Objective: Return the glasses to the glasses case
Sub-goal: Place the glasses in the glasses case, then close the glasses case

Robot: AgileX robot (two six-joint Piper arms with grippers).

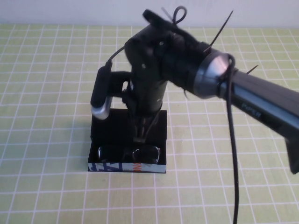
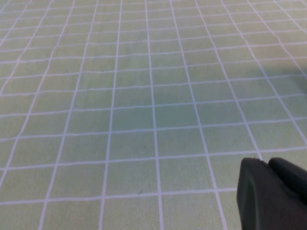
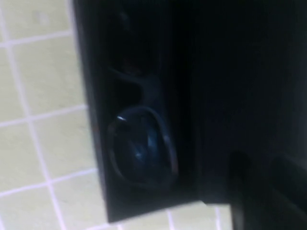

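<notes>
High view: right tool (image 1: 140, 135), fingers together, above the rectangular black glasses case (image 1: 127, 167) and black thick-rimmed plastic glasses (image 1: 131, 153); left tool (image 2: 276, 199) state indeterminate, over green gridded bench (image 2: 144, 120).

This looks like a robot test bench rather than a lived-in room. A green cloth (image 1: 46, 116) printed with a white grid covers the whole table, out to a plain pale wall (image 1: 70, 11) along the top edge of the high view. A black arm marked PIPER (image 1: 261, 105) enters from the right of the frame, dressed with a cable (image 1: 232, 154) and zip ties (image 1: 222, 28), with a camera (image 1: 101, 95) bolted at its wrist.
</notes>
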